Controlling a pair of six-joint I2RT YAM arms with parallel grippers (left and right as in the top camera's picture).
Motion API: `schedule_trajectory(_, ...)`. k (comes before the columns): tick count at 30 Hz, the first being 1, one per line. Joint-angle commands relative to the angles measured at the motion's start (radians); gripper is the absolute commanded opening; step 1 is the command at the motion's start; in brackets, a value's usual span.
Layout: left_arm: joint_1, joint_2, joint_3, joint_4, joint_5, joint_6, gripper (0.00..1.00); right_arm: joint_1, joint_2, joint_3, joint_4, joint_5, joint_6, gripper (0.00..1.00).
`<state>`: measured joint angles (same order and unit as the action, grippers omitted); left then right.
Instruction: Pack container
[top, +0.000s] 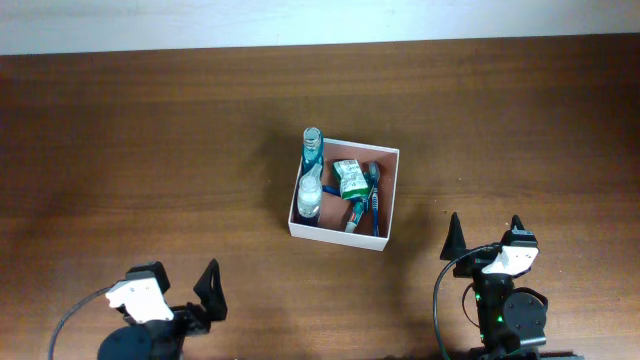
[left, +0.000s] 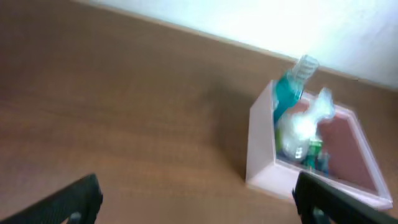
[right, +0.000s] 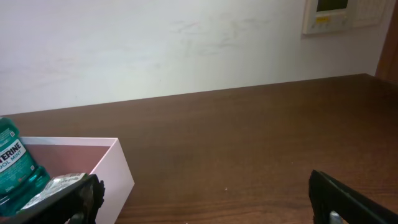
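Square white cardboard container (top: 335, 232) with glossy bottles (top: 311, 188) inside, mid-counter (top: 150, 150); left end effector (top: 180, 282) and right end effector (top: 486, 236) gape wide at the front edge.

Blk jaws, wht caps (top: 135, 297), blk cables (top: 437, 300)

Label on teal bottle (right: 15, 165) — "ERINE", "OOL MINT", rest cut off; wall panel (right: 339, 14) — illegible.
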<state>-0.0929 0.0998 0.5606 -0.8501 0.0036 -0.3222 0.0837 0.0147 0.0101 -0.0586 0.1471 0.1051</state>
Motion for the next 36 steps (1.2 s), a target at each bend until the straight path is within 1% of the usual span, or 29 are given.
schedule_trajectory(1, 0.004, -0.049, -0.095, 0.115, 0.015, -0.003, 0.99, -0.006, -0.011, -0.005, -0.009, -0.005, 0.0, 0.98)
schedule_trajectory(3, 0.004, -0.061, -0.138, 0.172, 0.015, -0.003, 0.99, -0.006, -0.011, -0.005, -0.009, -0.005, 0.0, 0.98)
schedule_trajectory(7, 0.004, -0.095, -0.282, 0.364, -0.003, -0.002, 0.99, -0.006, -0.011, -0.005, -0.009, -0.005, 0.0, 0.98)
schedule_trajectory(10, 0.004, -0.095, -0.336, 0.446, -0.007, 0.002, 0.99, -0.006, -0.011, -0.005, -0.009, -0.005, 0.0, 0.98)
schedule_trajectory(14, 0.004, -0.095, -0.402, 0.563, -0.057, 0.003, 0.99, -0.006, -0.011, -0.005, -0.008, -0.005, 0.0, 0.98)
schedule_trajectory(17, 0.005, -0.095, -0.441, 0.628, -0.078, 0.045, 0.99, -0.006, -0.011, -0.005, -0.009, -0.005, 0.0, 0.98)
schedule_trajectory(19, 0.019, -0.095, -0.465, 0.657, -0.08, 0.058, 0.99, -0.006, -0.011, -0.005, -0.009, -0.005, 0.0, 0.98)
schedule_trajectory(22, 0.037, -0.095, -0.479, 0.657, -0.079, 0.064, 0.99, -0.006, -0.011, -0.005, -0.008, -0.005, 0.0, 0.98)
schedule_trajectory(32, 0.041, -0.095, -0.511, 0.685, -0.075, 0.309, 0.99, -0.006, -0.011, -0.005, -0.009, -0.005, 0.0, 0.98)
schedule_trajectory(36, 0.041, -0.095, -0.511, 0.685, -0.076, 0.343, 0.99, -0.006, -0.011, -0.005, -0.008, -0.005, 0.0, 0.98)
